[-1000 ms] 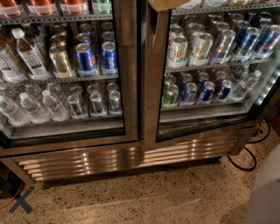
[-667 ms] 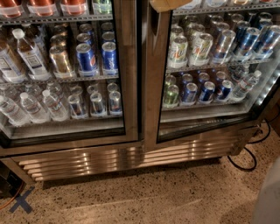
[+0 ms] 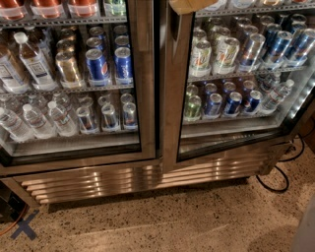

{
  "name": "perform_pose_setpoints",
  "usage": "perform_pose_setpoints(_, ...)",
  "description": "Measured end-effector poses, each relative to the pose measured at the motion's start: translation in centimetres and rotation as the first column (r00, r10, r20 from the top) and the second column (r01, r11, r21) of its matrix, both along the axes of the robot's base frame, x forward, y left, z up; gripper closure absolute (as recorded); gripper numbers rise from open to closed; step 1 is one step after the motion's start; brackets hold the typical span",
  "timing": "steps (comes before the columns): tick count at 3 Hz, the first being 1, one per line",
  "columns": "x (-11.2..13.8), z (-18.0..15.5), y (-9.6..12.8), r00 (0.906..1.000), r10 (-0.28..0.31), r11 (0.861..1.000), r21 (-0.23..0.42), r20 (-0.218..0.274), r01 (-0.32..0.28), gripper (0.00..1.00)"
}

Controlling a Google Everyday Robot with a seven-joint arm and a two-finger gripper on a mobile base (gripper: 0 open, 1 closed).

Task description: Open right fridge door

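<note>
Gripper (image 3: 193,5) is seen at top edge, grip state cannot be told; right fridge door (image 3: 173,108), directly below it, looks cracked ajar, so outward pull is judged needed next.

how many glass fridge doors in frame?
2. The left door, with water bottles behind it, beside the right fridge door. The claw is at the top edge, by the right door's frame. Others may lie out of view.
</note>
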State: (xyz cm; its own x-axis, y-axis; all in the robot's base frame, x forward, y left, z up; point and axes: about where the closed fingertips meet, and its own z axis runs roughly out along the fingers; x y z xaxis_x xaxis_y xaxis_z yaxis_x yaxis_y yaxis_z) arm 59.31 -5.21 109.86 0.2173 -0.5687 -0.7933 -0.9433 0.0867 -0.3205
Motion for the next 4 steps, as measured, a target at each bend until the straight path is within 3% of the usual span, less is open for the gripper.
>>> perform_pose_setpoints(4, -0.93, 0.01, -0.35, 0.9999, -0.009, 1.0, -0.005, -0.013, 0.009, 1.0)
